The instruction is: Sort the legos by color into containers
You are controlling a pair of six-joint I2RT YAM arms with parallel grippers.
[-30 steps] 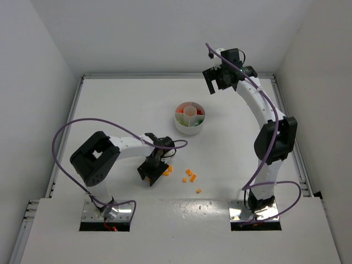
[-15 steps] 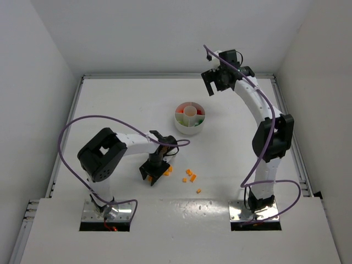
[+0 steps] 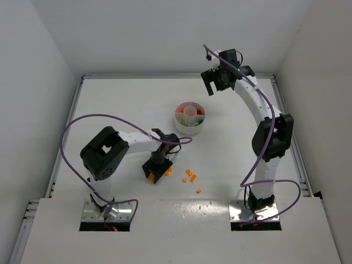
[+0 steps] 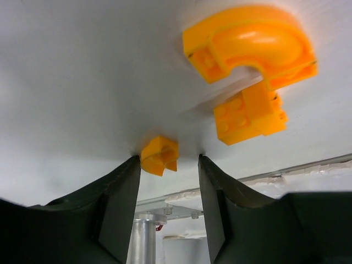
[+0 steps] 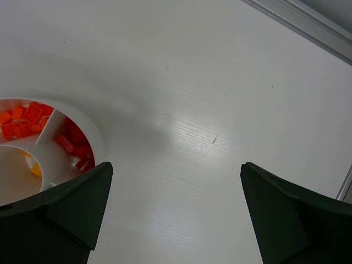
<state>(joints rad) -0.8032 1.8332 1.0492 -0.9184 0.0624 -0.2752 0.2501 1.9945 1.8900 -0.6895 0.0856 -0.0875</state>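
Nearby, glossy arched lego apparently touches studded lego.

A white counter makes the floor of a plain white booth, closed in by a back wall, a left wall and a right wall. A pale metal rail runs along the counter's far edge and down both sides (the right wrist view catches a stretch at top right). At the near edge lies a glossy white panel.
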